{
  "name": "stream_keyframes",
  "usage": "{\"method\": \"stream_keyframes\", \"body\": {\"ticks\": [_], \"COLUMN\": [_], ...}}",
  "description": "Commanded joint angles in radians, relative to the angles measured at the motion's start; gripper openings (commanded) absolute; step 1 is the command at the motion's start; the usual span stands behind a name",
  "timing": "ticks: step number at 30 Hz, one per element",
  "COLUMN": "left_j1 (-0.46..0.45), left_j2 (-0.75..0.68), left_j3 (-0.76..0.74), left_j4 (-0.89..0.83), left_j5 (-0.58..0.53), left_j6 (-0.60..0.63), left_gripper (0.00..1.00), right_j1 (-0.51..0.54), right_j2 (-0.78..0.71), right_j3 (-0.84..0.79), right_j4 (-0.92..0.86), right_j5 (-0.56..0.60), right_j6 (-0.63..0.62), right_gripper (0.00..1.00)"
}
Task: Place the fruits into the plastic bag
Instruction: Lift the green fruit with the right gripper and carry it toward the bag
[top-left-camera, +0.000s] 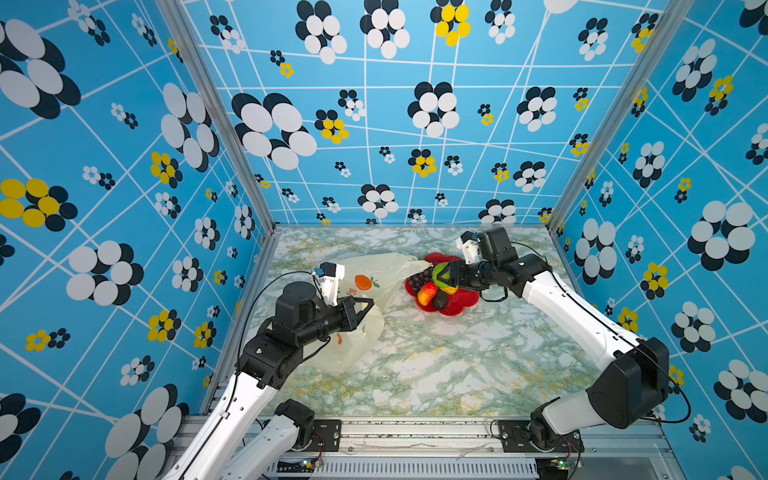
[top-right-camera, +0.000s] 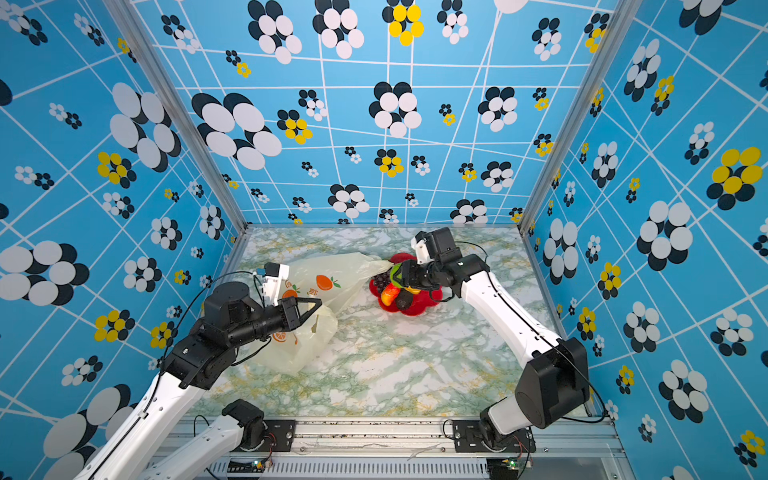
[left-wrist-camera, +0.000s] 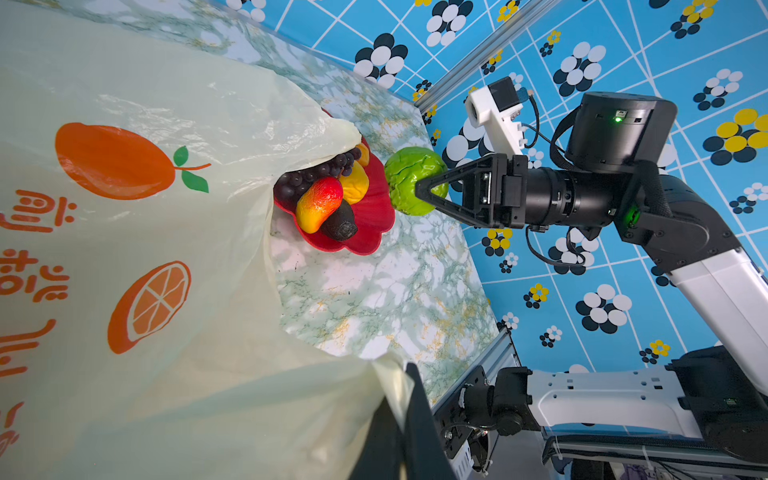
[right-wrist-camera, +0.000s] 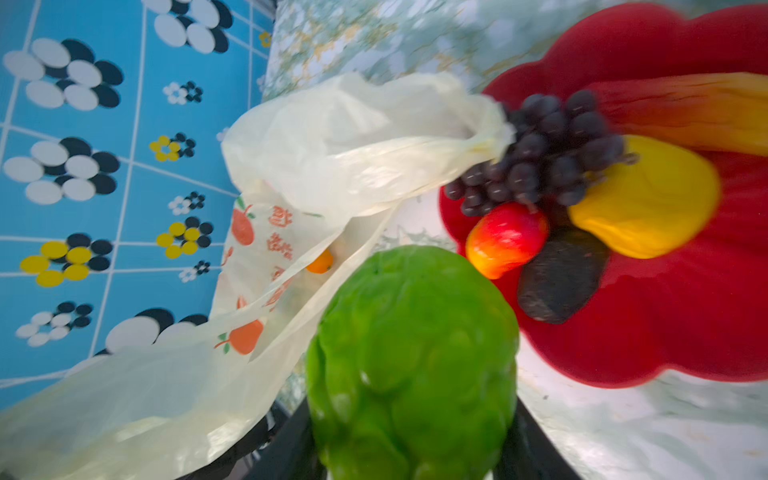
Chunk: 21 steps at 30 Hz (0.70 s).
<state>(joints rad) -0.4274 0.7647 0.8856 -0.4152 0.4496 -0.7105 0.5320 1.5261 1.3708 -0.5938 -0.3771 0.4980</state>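
My arms: white shell links w/ black joint housings, black mount plates bolted to an aluminium rail at the front. Left gripper (top-left-camera: 368, 305) and right gripper (left-wrist-camera: 428, 193) are black, triangular open-frame fingers tapering to a point, screws visible on the black block behind them. Each wrist carries a white cam bracket (left-wrist-camera: 496, 112) w/ a black module on top (the left one has a blue connector). Thin black cables loop from brackets back to the forearms. Big cylindrical black motor (left-wrist-camera: 619, 124) w/ a green LED; another green light lower on the elbow. White links have small slots and screw holes along the side.
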Motion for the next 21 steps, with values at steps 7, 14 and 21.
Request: {"method": "stream_keyframes", "body": {"ticks": [7,14,21], "left_j1": [0.000,-0.034,-0.073], "left_j2": [0.009,0.039,0.039], "left_j3": [0.055,0.081,0.075], "left_j4": [0.032,0.043,0.038], "left_j5": [0.048,0.073,0.090], "left_j6": [0.016,0.037,0.058], "left_gripper": [0.00,0.00,0.00], "right_j1": [0.123,0.123,0.120], "right_j2": [0.030,0.144,0.309], "right_j3": [-0.025,0.040,0.261], "right_j4": [0.023,0.014,-0.063], "right_j5": [-0.108,-0.123,-0.105], "right_j6": [0.073,0.044,-0.010], "right_gripper": [0.41,0.41,0.41]}}
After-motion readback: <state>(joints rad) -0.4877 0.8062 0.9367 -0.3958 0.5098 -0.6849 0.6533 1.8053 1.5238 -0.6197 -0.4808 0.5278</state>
